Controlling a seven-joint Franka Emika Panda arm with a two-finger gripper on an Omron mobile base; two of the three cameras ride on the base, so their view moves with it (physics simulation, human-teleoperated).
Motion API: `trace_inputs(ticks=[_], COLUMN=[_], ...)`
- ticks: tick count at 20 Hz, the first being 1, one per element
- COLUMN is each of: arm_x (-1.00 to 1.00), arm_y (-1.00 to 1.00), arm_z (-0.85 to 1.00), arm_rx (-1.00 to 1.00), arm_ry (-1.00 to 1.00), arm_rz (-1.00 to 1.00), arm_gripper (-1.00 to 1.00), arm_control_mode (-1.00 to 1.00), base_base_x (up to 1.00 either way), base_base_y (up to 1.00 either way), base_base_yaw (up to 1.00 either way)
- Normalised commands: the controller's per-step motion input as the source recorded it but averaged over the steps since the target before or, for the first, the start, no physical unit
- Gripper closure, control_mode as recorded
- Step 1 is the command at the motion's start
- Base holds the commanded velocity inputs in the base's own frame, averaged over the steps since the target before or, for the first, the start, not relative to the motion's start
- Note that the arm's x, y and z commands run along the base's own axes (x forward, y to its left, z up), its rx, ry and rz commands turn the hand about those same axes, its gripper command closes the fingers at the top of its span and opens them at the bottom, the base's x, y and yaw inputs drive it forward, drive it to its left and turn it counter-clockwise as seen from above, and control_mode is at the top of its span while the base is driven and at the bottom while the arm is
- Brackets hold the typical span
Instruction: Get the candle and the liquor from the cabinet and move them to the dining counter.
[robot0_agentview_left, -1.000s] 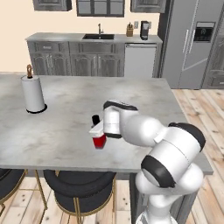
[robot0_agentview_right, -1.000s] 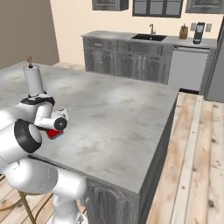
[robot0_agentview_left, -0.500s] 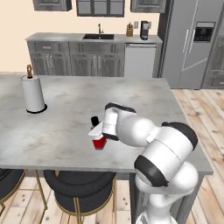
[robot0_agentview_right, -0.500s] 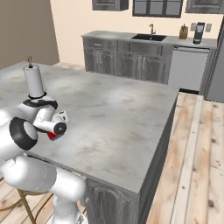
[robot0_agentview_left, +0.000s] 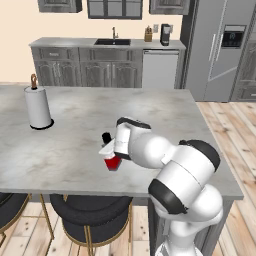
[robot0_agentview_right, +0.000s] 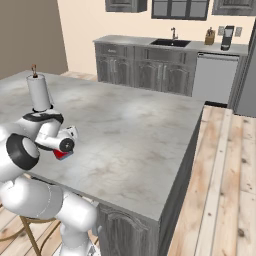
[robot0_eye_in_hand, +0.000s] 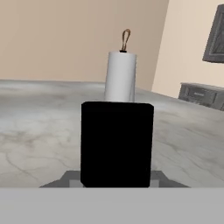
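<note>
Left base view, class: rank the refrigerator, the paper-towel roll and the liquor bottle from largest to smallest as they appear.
1. Refrigerator
2. Paper-towel roll
3. Liquor bottle, partly hidden by the gripper; the refrigerator stands farthest away yet looks largest.

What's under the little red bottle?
The bottle sits low over the grey marbled counter, near its front edge. The gripper covers its middle, so actual contact is hidden.

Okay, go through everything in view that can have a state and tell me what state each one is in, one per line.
liquor: upright, low over or on the dining counter, in the gripper.
gripper: shut on the liquor.
paper-towel roll: upright on the counter, apart from the bottle.
base cabinets: doors shut.
</note>
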Motion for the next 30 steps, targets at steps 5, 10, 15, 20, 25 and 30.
trace_inputs(ticks=[5, 10, 15, 20, 25, 30], arm_x=[0.01, 0.0, -0.04, -0.1, -0.07, -0.03], arm_y=[-0.14, -0.27, -0.32, -0.4, -0.37, -0.35], arm_z=[-0.26, -0.26, -0.25, -0.28, -0.26, -0.23], arm_rx=[0.0, 0.0, 0.0, 0.0, 0.0, 0.0], arm_ry=[0.0, 0.0, 0.0, 0.0, 0.0, 0.0], arm_rz=[0.02, 0.02, 0.03, 0.03, 0.03, 0.03], arm_gripper=[-1.0, -1.0, -1.0, -1.0, -1.0, -1.0], arm_control_mode=[-1.0, -1.0, -1.0, -1.0, -1.0, -1.0], base_base_x=[0.0, 0.0, 0.0, 0.0, 0.0, 0.0], base_base_y=[0.0, 0.0, 0.0, 0.0, 0.0, 0.0], base_base_yaw=[0.0, 0.0, 0.0, 0.0, 0.0, 0.0])
